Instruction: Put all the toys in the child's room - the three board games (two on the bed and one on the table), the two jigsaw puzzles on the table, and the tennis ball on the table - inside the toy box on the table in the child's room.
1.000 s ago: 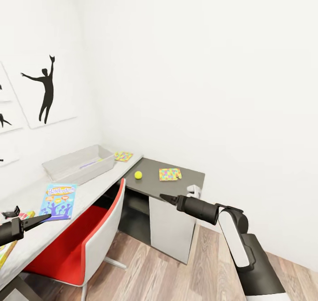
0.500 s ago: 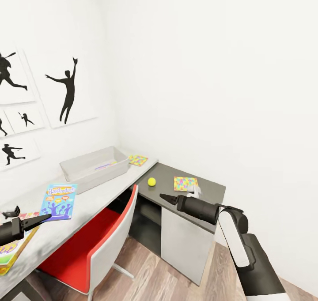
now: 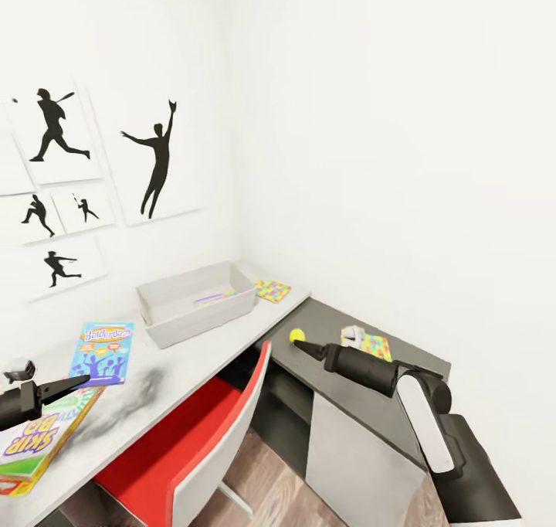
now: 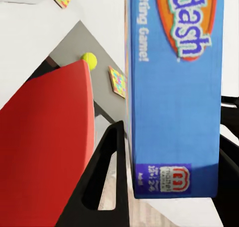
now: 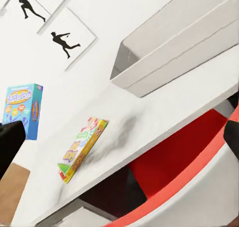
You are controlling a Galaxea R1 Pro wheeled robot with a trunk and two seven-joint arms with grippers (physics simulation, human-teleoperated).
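**Q:** what's my left gripper [image 4: 169, 182] doing?

**A:** Clamped on the blue board game [image 4: 174, 87], fingers on both sides, held up over the table [image 3: 193, 357]. Right gripper [image 3: 297, 345] hangs by the tennis ball [image 3: 297, 334]; I can't tell its state. Toy box [image 3: 197, 304] sits near the corner.

Between the matt black left fingers [image 4: 107, 179] sits a glossy blue printed-card game box [image 4: 174, 92], beyond them a smooth red plastic chair seat [image 4: 47, 137].
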